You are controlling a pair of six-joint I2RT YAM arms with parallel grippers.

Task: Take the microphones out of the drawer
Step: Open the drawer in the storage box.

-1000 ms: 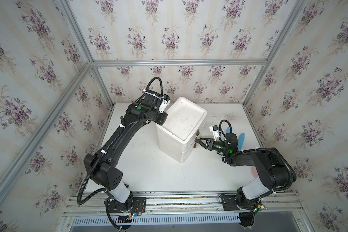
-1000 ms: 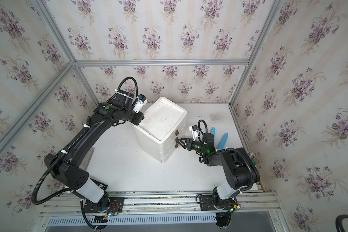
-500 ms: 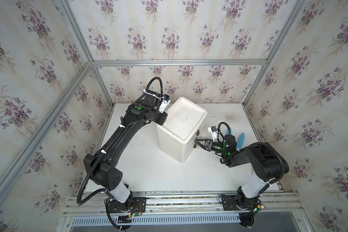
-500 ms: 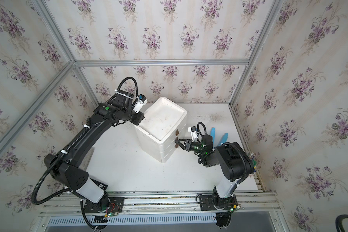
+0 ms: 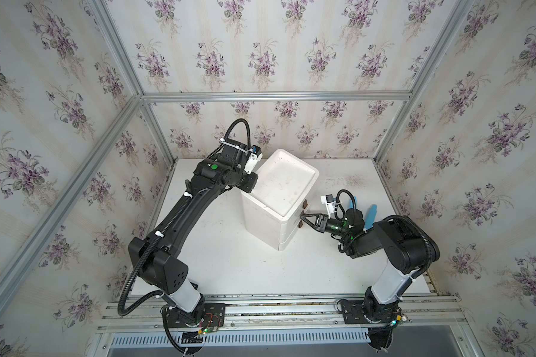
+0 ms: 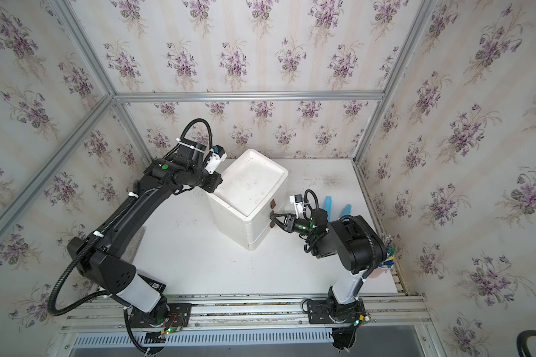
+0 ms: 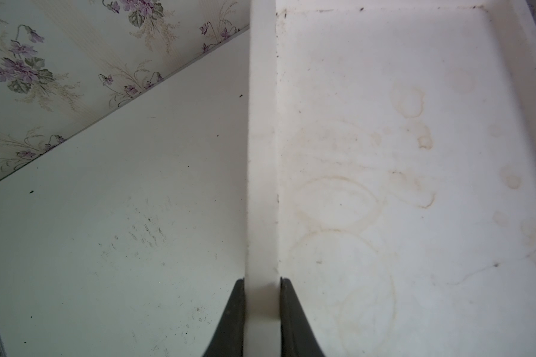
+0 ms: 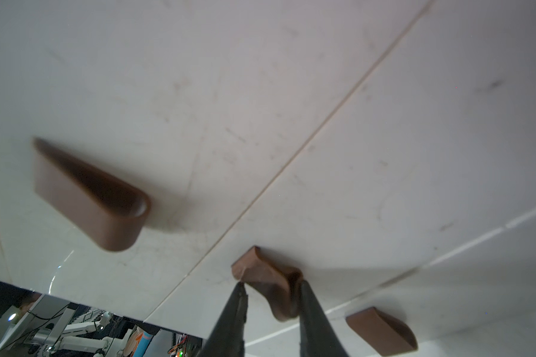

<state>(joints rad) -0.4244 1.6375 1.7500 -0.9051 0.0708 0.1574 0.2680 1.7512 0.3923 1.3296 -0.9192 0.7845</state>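
Microphone: not visible in any view. All three fronts of the drawer unit [image 5: 279, 197] sit flush, so the interior is hidden.

Drawer unit: a white, upright box standing at an angle on the white table [image 5: 229, 265], toward the back. Its top is a shallow recessed tray marked with faint brown ring stains. The front face carries three brown tab handles stacked one above another. In the right wrist view these are the upper handle [image 8: 90, 197], the middle handle [image 8: 270, 284] and the lower handle [image 8: 381, 330], with thin seams between the fronts.

Right gripper [image 8: 271, 287]: the jaws are narrow and closed in on the middle handle. One finger [image 8: 310, 312] lies against the handle's side. The tip of the other meets its opposite edge. Both top views show the tips at the unit's front face [image 6: 274, 218].

Left gripper [image 7: 262, 281]: the jaws are pinched tight on the top rim [image 7: 260, 154] of the unit, one finger outside the wall and one inside the tray.

Left arm [image 5: 180, 216]: it rises from the near rail and stretches forward in a long arc. Its wrist sits over the back left corner of the unit.

Right arm [image 5: 396, 244]: it is folded low by the right wall. The forearm is roughly level and points at the unit's front.
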